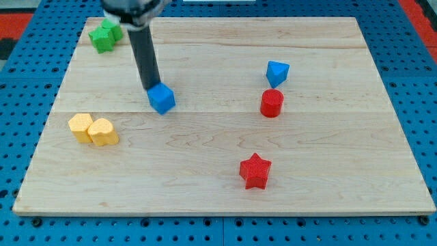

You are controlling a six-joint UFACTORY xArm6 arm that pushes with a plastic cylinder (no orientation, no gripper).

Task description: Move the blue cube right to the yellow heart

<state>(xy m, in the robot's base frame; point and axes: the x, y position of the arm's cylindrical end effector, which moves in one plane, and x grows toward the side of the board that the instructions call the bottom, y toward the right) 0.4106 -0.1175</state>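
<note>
The blue cube sits on the wooden board left of centre. My tip is at the cube's upper-left corner, touching or nearly touching it. The yellow heart lies near the board's left edge, below and to the left of the cube. A second yellow block touches the heart on its left side.
A green block is at the board's top left corner. A blue triangular block and a red cylinder stand right of centre. A red star lies lower right of centre. The board's edge runs along the view's bottom.
</note>
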